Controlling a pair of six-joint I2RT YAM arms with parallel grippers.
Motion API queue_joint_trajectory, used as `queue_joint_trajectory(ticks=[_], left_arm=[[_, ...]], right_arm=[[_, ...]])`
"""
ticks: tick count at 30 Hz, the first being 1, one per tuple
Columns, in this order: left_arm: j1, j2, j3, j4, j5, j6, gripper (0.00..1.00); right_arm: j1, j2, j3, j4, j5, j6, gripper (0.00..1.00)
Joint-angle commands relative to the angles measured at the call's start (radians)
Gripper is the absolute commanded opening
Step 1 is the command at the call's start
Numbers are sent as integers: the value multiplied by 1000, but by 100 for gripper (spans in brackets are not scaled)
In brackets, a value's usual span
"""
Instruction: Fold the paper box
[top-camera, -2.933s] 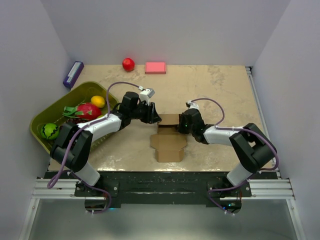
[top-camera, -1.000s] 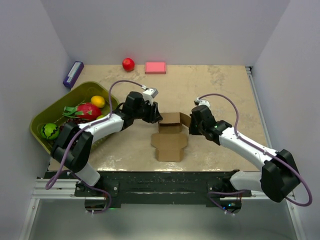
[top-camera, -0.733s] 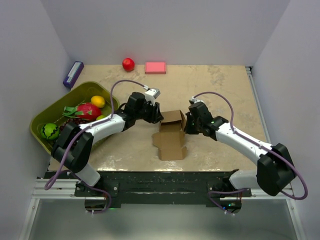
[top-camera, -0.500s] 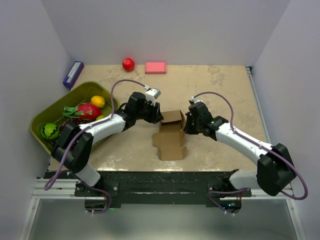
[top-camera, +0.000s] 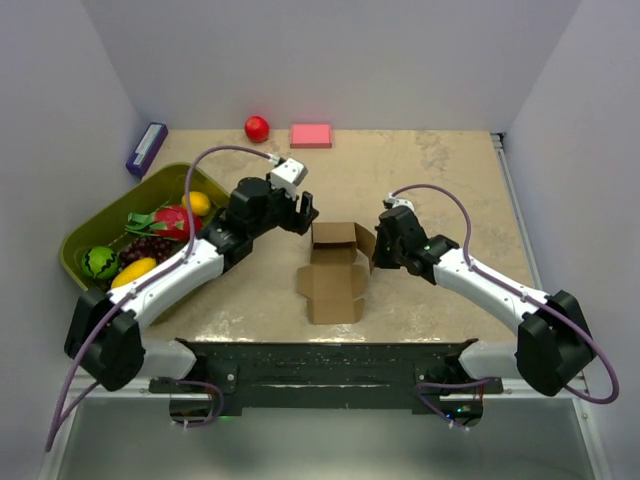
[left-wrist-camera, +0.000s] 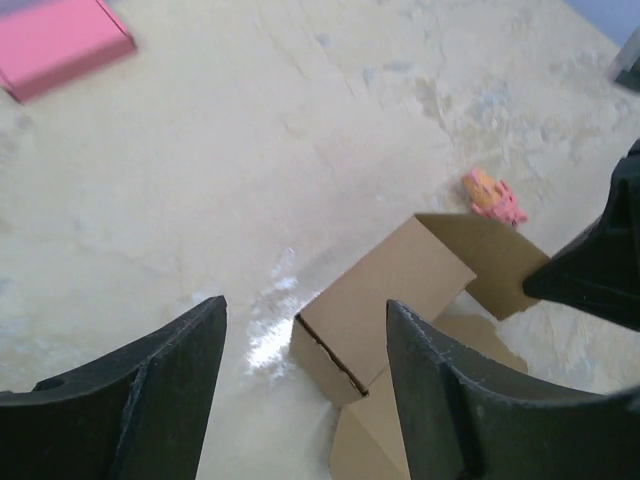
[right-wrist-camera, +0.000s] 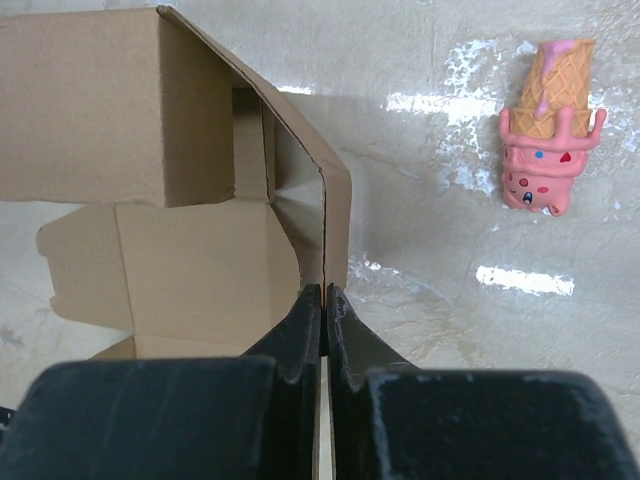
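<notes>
Right wrist view: the right fingers (right-wrist-camera: 300, 335) pinch a side flap of the paper box (right-wrist-camera: 90, 110), likely to hold it up. The left fingers (left-wrist-camera: 165, 390) are spread wide near it, holding nothing.

Light: I see bright, even overhead light, soft shadows under the arms | Glare: white patches on the surface (right-wrist-camera: 430, 210) in the right wrist view, a fainter one in the left wrist view | Shadow: dim inside the paper box (right-wrist-camera: 90, 110) | Focus: jaws near both wrist lenses look soft; pink block (left-wrist-camera: 60, 40) blurred at the corner
</notes>
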Motion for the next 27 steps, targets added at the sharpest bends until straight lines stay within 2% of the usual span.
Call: queue_joint_trajectory(ticks=[1,4,6,12,19,27], left_arm=[[-73,-119,27,53,-172,86,67],[-185,-165,21,47,-240,79,63],[-268,-164,-14,52,-242,16,61],[-406,-96,-207,196,-229,-154,52],[-426,17,-330,397,-199,-233,48],[-426,168,-340,547,-173,-270,44]], right_arm=[[5,-8,-9,55,33,11,0],[6,-5,-10,63,35,13,0],[5,-8,-10,69,33,13,0],[5,-19,-16,70,35,14,0],[5,-14,-23,72,30,16,0],[6,-23,-24,63,38,16,0]])
